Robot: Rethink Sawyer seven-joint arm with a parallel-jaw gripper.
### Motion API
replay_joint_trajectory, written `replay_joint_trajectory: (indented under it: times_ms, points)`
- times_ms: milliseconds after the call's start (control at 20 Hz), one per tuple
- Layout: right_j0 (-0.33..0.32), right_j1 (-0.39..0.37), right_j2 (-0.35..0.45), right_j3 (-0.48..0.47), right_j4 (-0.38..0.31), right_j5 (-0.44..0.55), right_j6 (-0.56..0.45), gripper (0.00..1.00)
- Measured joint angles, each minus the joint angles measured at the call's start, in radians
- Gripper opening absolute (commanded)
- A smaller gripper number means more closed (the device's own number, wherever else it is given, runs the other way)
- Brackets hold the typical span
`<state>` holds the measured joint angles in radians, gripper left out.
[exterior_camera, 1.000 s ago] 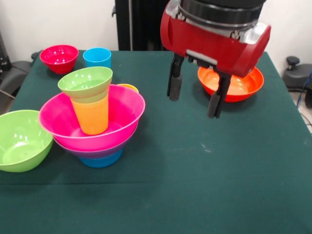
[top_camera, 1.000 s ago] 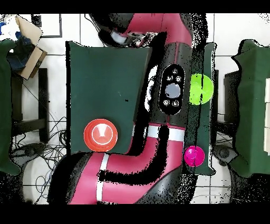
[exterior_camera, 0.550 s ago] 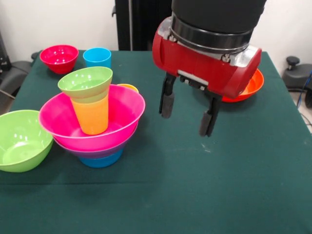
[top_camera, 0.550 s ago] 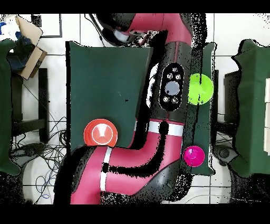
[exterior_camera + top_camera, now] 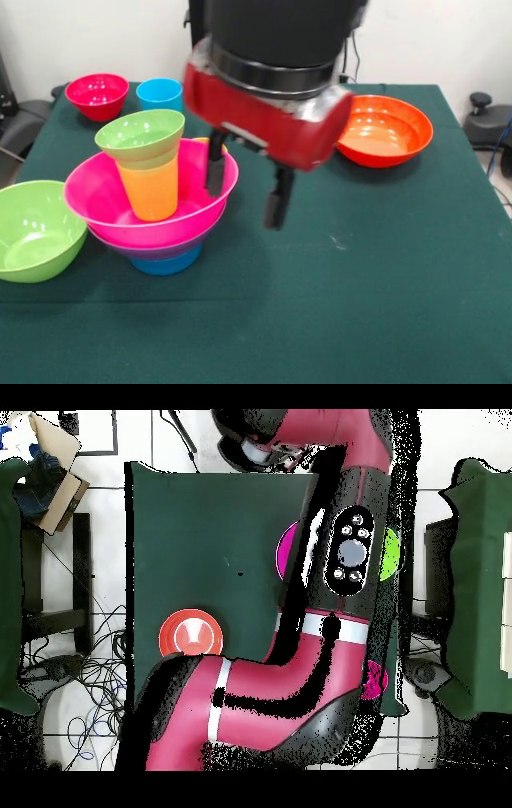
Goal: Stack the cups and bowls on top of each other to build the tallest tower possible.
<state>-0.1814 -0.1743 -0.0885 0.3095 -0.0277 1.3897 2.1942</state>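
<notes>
While much of the stacking is already done, the tower [image 5: 152,204] is far from its full height, judging by how many pieces lie loose on the table [image 5: 368,288]. Its widest part is the pink bowl [image 5: 204,172], which sits nested on a purple bowl [image 5: 156,250] showing only as a thin rim, and that in turn rests on a blue bowl [image 5: 166,263] at the bottom. Inside the pink bowl stands an orange cup [image 5: 150,190], and a small green bowl [image 5: 140,133] sits on top of it, tilted a little. A yellowish rim [image 5: 210,143] peeks out behind the pink bowl, likely the pale cup, though too little shows to be sure. Four pieces are still loose: the lime bowl [image 5: 34,228] just beside the tower at the table's edge, the orange bowl [image 5: 386,130] well apart on the other side, and the red bowl [image 5: 98,94] and blue cup [image 5: 159,94] side by side at the far edge. The gripper [image 5: 246,189] hangs empty well above the table, its fingers [image 5: 277,206] apart with nothing between them. From above, the arm [image 5: 330,584] covers most of the tower, leaving only slivers of pink and lime showing.
</notes>
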Motion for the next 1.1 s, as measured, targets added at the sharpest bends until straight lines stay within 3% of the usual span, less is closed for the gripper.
replay_joint_trajectory:
  times_ms: [550,1100]
  points:
    - [-0.045,-0.018,-0.017,0.124,0.0,-0.164,0.0,1.0]
    - [-0.067,-0.015,-0.017,0.148,0.0,-0.18,0.0,1.0]
